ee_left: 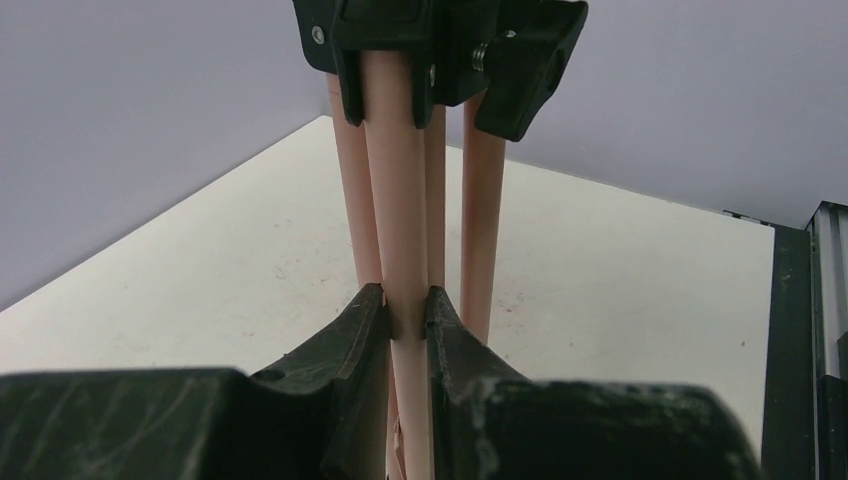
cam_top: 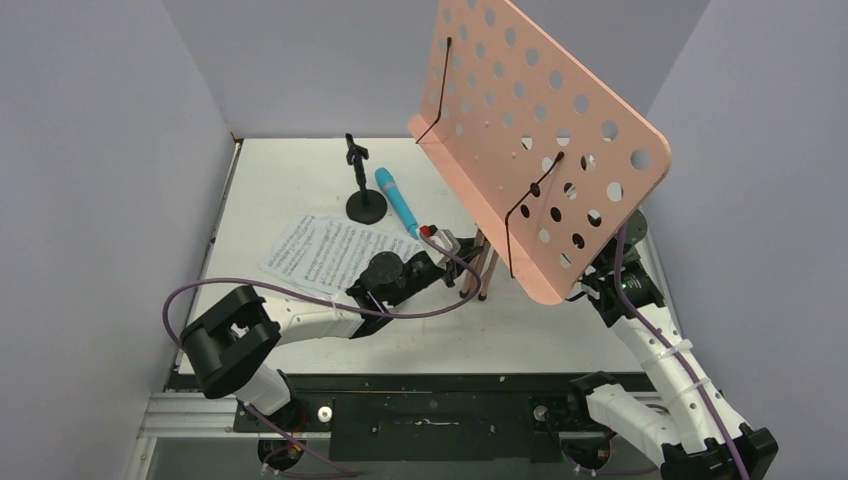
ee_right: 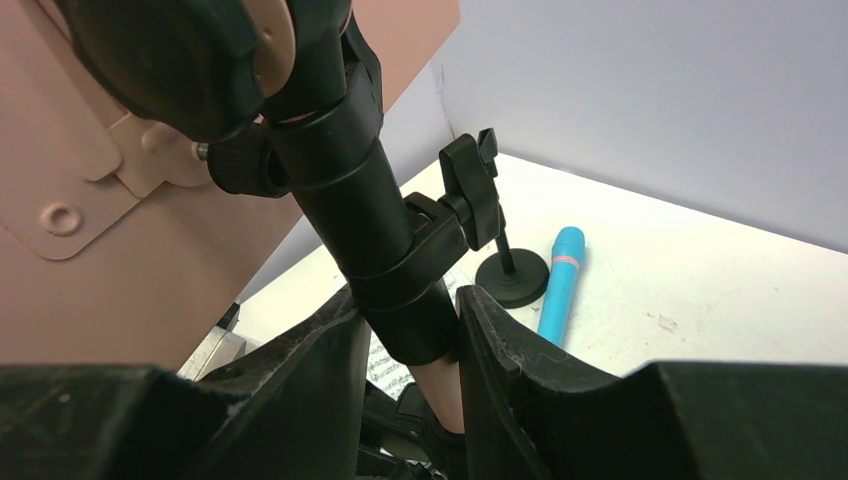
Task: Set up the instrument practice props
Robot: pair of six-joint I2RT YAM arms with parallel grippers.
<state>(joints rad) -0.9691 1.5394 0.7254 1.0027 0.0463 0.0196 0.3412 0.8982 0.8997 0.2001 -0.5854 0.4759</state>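
The pink perforated music stand [cam_top: 540, 140] stands tilted at the middle right, its tripod legs [cam_top: 480, 268] folded together. My left gripper [cam_top: 452, 250] is shut on one pink leg [ee_left: 400, 180]; the left wrist view shows the jaws [ee_left: 407, 305] pinching it. My right gripper [cam_top: 600, 285] is shut on the stand's black post collar [ee_right: 390, 260] under the desk. White sheet-music pages [cam_top: 320, 250] lie flat left of centre. The blue microphone [cam_top: 398, 200] lies beside the small black mic stand [cam_top: 365, 203]. Both also show in the right wrist view, the microphone [ee_right: 560, 280] and the mic stand [ee_right: 512, 278].
Grey walls close in the white table [cam_top: 290, 170] on the left, back and right. A black rail [cam_top: 420, 385] runs along the near edge. A purple cable [cam_top: 300, 295] loops over the left arm.
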